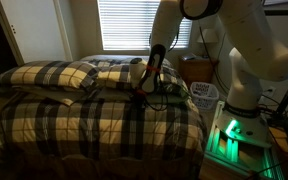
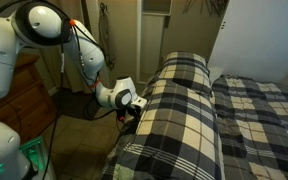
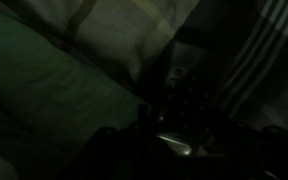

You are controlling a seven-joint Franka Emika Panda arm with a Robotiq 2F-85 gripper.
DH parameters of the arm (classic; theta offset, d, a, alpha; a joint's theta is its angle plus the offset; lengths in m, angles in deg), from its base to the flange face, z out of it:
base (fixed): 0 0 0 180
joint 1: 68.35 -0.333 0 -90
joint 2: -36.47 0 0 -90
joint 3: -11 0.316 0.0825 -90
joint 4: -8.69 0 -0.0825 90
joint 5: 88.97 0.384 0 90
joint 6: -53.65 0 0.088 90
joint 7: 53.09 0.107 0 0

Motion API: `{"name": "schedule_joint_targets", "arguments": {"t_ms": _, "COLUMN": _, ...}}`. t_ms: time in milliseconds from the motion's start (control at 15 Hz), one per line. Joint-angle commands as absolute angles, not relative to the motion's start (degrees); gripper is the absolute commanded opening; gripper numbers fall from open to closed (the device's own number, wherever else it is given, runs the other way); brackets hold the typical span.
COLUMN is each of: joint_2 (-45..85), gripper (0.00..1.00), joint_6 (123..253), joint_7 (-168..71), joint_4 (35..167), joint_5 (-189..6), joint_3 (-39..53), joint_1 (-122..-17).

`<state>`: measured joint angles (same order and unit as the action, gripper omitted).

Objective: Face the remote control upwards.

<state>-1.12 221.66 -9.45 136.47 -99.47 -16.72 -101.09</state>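
Observation:
My gripper [image 1: 144, 96] is low on the plaid bedspread [image 1: 94, 115], near the bed's side edge next to the robot base. It also shows in an exterior view [image 2: 134, 104], pressed against the side of the mattress. The wrist view is very dark. In it a slim dark oblong with faint lighter marks, probably the remote control [image 3: 187, 88], lies between the jaws [image 3: 179, 140] on the plaid cloth. The jaws are partly open, but I cannot tell whether they touch it. The remote is not distinct in either exterior view.
Two plaid pillows [image 1: 54, 74] lie at the head of the bed, under a window with blinds [image 1: 144, 22]. A wooden nightstand [image 1: 196, 68] and a white basket [image 1: 204, 95] stand beside the bed. The robot base [image 1: 239, 125] glows green. A wooden dresser [image 2: 29, 95] stands near the arm.

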Motion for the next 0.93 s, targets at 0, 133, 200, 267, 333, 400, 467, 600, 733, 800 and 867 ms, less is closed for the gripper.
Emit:
{"name": "schedule_joint_targets", "arguments": {"t_ms": 0, "joint_2": -4.05, "gripper": 0.37, "joint_6": 221.11, "joint_7": -11.45, "joint_4": 133.94, "joint_5": -102.67, "joint_3": -20.37, "joint_1": -104.77}}
{"name": "schedule_joint_targets", "arguments": {"t_ms": 133, "joint_2": -5.15, "gripper": 0.37, "joint_6": 221.00, "joint_7": -13.21, "joint_4": 133.44, "joint_5": -103.49, "joint_3": -21.34, "joint_1": -105.53}}
{"name": "schedule_joint_targets", "arguments": {"t_ms": 200, "joint_2": -5.59, "gripper": 0.37, "joint_6": 220.90, "joint_7": -14.59, "joint_4": 133.21, "joint_5": -103.76, "joint_3": -21.18, "joint_1": -105.45}}
{"name": "schedule_joint_targets", "arguments": {"t_ms": 267, "joint_2": -6.09, "gripper": 0.37, "joint_6": 220.85, "joint_7": -15.81, "joint_4": 132.98, "joint_5": -103.91, "joint_3": -21.22, "joint_1": -105.68}}
{"name": "schedule_joint_targets", "arguments": {"t_ms": 333, "joint_2": -5.82, "gripper": 0.37, "joint_6": 220.65, "joint_7": -17.60, "joint_4": 133.09, "joint_5": -103.98, "joint_3": -20.64, "joint_1": -105.32}}
{"name": "schedule_joint_targets", "arguments": {"t_ms": 400, "joint_2": -6.00, "gripper": 0.37, "joint_6": 220.64, "joint_7": -18.97, "joint_4": 133.02, "joint_5": -103.95, "joint_3": -20.51, "joint_1": -105.47}}
{"name": "schedule_joint_targets", "arguments": {"t_ms": 467, "joint_2": -5.96, "gripper": 0.37, "joint_6": 220.42, "joint_7": -20.63, "joint_4": 133.09, "joint_5": -103.86, "joint_3": -20.08, "joint_1": -105.54}}
{"name": "schedule_joint_targets", "arguments": {"t_ms": 600, "joint_2": -5.99, "gripper": 0.37, "joint_6": 220.13, "joint_7": -23.78, "joint_4": 133.03, "joint_5": -103.63, "joint_3": -19.08, "joint_1": -105.49}}
{"name": "schedule_joint_targets", "arguments": {"t_ms": 733, "joint_2": -5.76, "gripper": 0.37, "joint_6": 219.12, "joint_7": -26.61, "joint_4": 133.05, "joint_5": -103.34, "joint_3": -18.15, "joint_1": -105.47}}
{"name": "schedule_joint_targets", "arguments": {"t_ms": 800, "joint_2": -6.12, "gripper": 0.37, "joint_6": 218.77, "joint_7": -27.42, "joint_4": 132.81, "joint_5": -103.53, "joint_3": -17.90, "joint_1": -105.65}}
{"name": "schedule_joint_targets", "arguments": {"t_ms": 867, "joint_2": -6.56, "gripper": 0.37, "joint_6": 218.05, "joint_7": -27.76, "joint_4": 132.47, "joint_5": -103.96, "joint_3": -18.38, "joint_1": -106.21}}
